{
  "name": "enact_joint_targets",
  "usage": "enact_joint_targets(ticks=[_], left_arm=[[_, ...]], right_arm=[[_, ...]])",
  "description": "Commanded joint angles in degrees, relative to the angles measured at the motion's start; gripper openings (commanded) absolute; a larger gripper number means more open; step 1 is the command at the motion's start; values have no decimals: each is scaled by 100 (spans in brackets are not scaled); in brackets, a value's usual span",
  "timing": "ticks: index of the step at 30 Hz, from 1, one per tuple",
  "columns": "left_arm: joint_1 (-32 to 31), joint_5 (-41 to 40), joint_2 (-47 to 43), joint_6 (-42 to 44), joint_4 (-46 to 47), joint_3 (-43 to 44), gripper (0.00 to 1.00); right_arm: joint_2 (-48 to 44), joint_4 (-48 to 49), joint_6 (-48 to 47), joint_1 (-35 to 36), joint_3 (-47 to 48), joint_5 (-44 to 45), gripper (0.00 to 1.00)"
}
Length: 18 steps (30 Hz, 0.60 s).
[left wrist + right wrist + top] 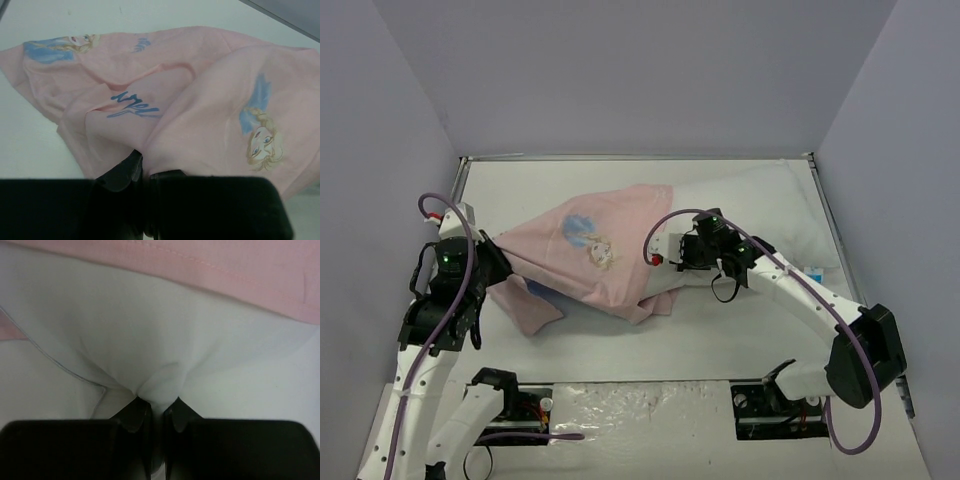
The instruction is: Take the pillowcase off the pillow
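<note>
The pink pillowcase [595, 255] with princess prints lies stretched across the middle of the table, covering the left part of the white pillow [760, 205], which sticks out at the right. My left gripper [485, 265] is shut on the pillowcase's left end; in the left wrist view the pink fabric [190, 110] is pinched between its fingers [122, 172]. My right gripper [670, 255] is shut on a fold of the pillow; in the right wrist view white fabric [160, 380] bunches between the fingers, with the pillowcase hem [210, 270] above.
A loose flap of pillowcase [530, 305] hangs toward the near left. Grey walls enclose the table on three sides. A small blue-and-white tag [813, 272] shows at the pillow's right edge. The arm bases [510, 400] stand at the near edge.
</note>
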Motion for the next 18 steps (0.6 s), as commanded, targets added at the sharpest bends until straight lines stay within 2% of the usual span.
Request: enact_joint_targets(ticks=[1, 10, 18], left_arm=[[75, -692, -145, 149, -81, 313, 2], [172, -1633, -119, 368, -486, 718, 2], [374, -1792, 268, 826, -548, 1271, 2]], right_arm=[[26, -221, 275, -251, -236, 443, 0], [-731, -387, -84, -1858, -236, -886, 0], [-793, -669, -568, -2501, -245, -1615, 0]])
